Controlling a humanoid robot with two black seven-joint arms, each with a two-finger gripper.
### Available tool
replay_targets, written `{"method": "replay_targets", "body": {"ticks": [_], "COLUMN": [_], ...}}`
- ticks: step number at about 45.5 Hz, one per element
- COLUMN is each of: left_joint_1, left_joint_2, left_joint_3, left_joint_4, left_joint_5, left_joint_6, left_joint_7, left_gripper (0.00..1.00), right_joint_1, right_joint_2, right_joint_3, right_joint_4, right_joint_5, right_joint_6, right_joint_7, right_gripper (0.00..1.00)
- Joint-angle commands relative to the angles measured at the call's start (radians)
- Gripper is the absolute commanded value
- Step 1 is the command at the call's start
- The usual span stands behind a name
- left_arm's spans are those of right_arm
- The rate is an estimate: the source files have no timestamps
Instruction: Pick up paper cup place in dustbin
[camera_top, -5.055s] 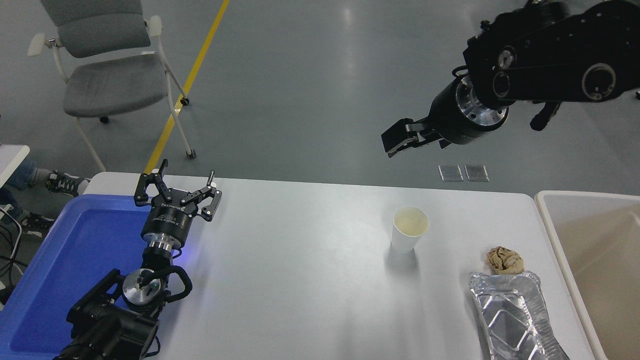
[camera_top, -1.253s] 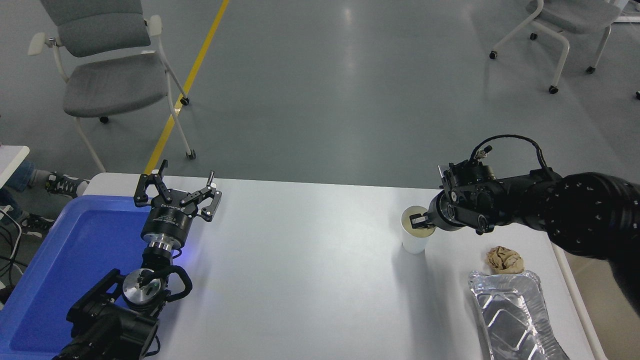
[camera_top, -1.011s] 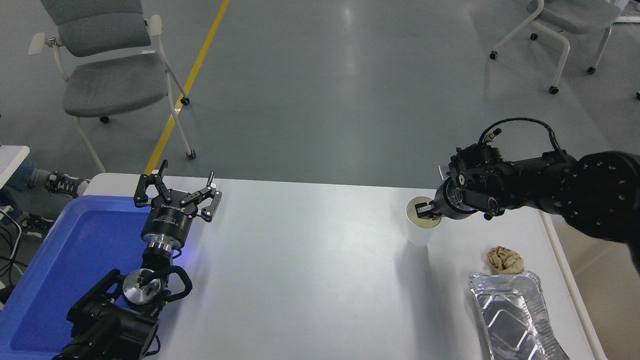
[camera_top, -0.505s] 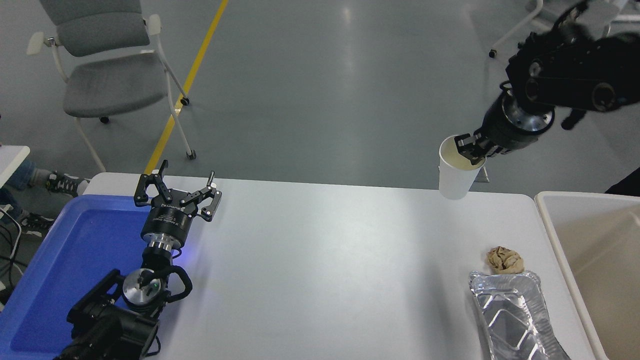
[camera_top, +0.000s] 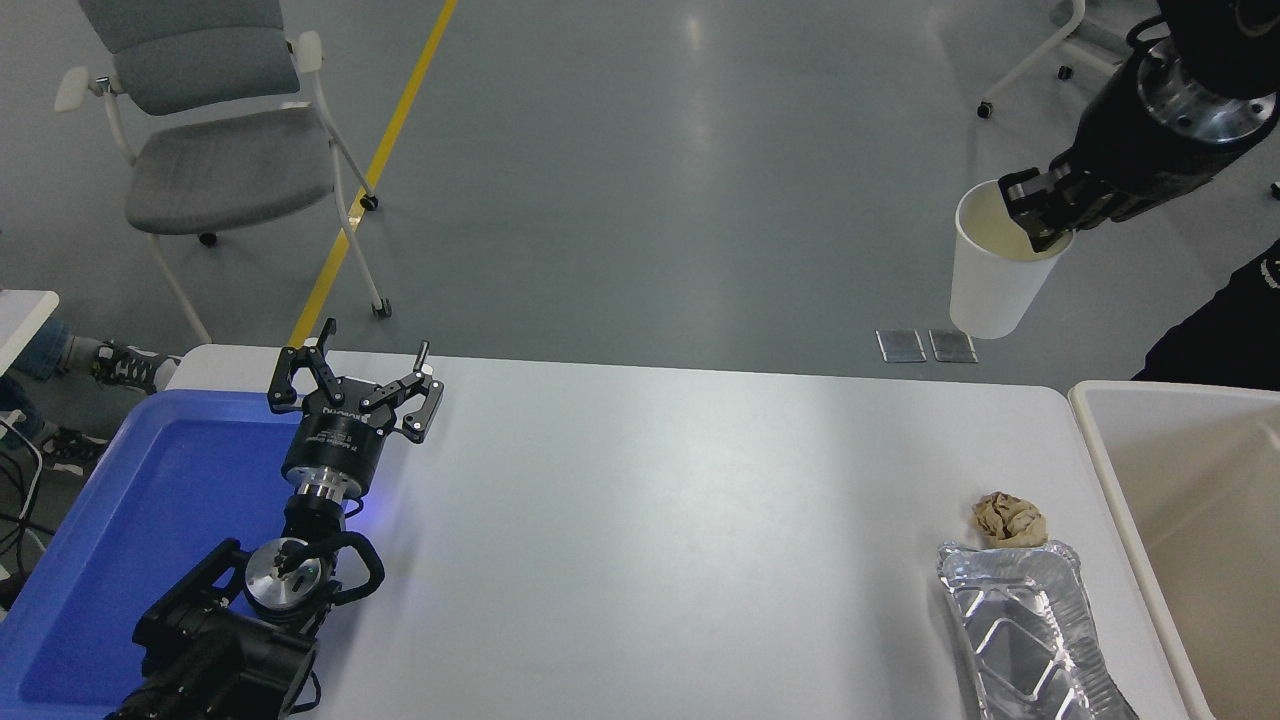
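The white paper cup (camera_top: 990, 280) hangs upright high in the air at the upper right, well above the table's far right corner. My right gripper (camera_top: 1045, 215) is shut on its rim, one finger inside the cream-coloured inside and one outside. The beige dustbin (camera_top: 1100, 440) stands at the table's right end, below and to the right of the cup, and looks empty where it shows. My left gripper (camera_top: 355, 388) is parked open at the lower left, over the far edge of the blue tray.
A blue tray (camera_top: 150, 500) lies at the table's left end. A crumpled brown paper ball (camera_top: 1010, 519) and a silver foil tray (camera_top: 1030, 630) lie at the front right, next to the dustbin. A grey chair (camera_top: 215, 150) stands beyond the table.
My right gripper closed on the cup's rim on the table, then lifted it. Over the last half second it rose further and moved right, toward the dustbin.
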Motion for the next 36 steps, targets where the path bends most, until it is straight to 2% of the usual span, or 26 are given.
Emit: {"method": "replay_targets", "body": {"ticks": [1, 10, 18, 25, 36], "left_joint_1": [0.000, 0.000, 0.000, 0.000, 0.000], "left_joint_2": [0.000, 0.000, 0.000, 0.000, 0.000], "left_joint_3": [0.001, 0.001, 0.001, 0.001, 0.001], "left_joint_4": [0.000, 0.000, 0.000, 0.000, 0.000], "left_joint_5": [0.000, 0.000, 0.000, 0.000, 0.000], "left_joint_6": [0.000, 0.000, 0.000, 0.000, 0.000], "left_joint_7": [0.000, 0.000, 0.000, 0.000, 0.000], "left_gripper": [0.99, 0.99, 0.99, 0.99, 0.99], "right_joint_1": [-0.088, -0.317, -0.653, -0.984, -1.319], "right_joint_2": [-0.158, -0.330, -0.437, -0.404, -0.186], "right_joint_3": [-0.007, 0.076, 0.398, 0.769, 1.215], "right_joint_4": [-0.090, -0.330, -0.622, -0.909, -1.301], "right_joint_5": [-0.009, -0.009, 0.010, 0.017, 0.031], "right_joint_6": [-0.155, -0.309, -0.418, -0.493, -0.553], "right_joint_7": [-0.034, -0.028, -0.030, -0.031, -0.034], "right_gripper": [0.00, 0.00, 0.00, 0.00, 0.00]}}
